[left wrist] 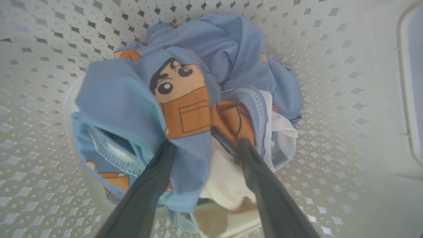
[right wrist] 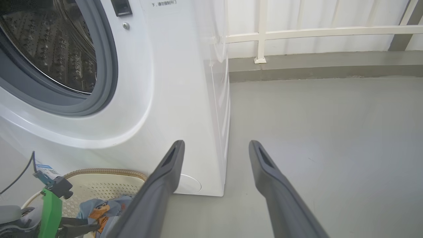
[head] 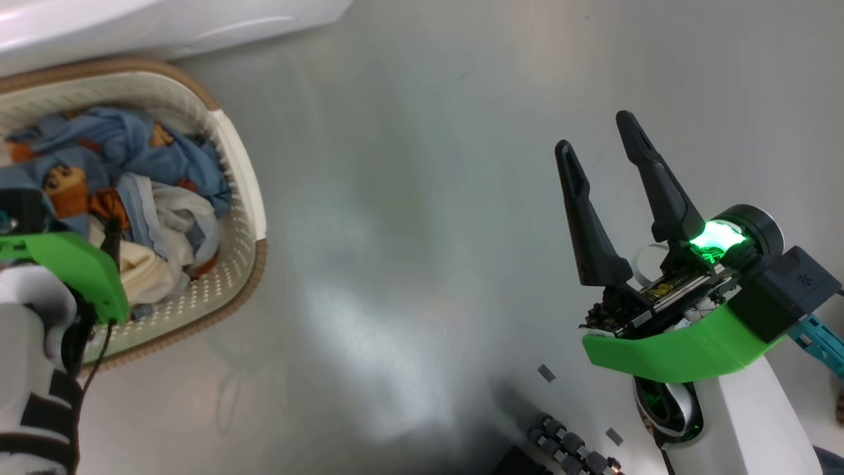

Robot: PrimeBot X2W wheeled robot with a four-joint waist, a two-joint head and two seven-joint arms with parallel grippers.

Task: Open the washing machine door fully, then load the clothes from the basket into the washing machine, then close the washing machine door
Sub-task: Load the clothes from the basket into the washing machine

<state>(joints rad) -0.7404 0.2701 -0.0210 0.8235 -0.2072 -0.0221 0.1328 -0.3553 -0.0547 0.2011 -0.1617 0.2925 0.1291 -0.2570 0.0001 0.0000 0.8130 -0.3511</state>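
The cream basket [head: 241, 171] with its brown rim stands on the floor at the left, right below the white washing machine [right wrist: 185, 82]. In it lie the clothes [left wrist: 185, 102]: light blue pieces with orange cartoon prints over white and cream cloth. My left gripper [left wrist: 205, 145] reaches down towards the pile. Its jaws are open and both fingertips are just above the fabric, with a fold of blue cloth beneath them. The steel drum [right wrist: 49, 43] shows uncovered inside the grey seal [right wrist: 105, 66]. The washing machine door is out of view. My right gripper [head: 595, 132] hangs open over the bare floor, holding nothing.
Grey floor [head: 409, 231] stretches between the basket and my right arm. A white railing [right wrist: 261, 33] on a low kerb runs behind the machine. Part of my wheeled base [head: 567, 448] shows at the bottom edge, with small grey marks on the floor beside it.
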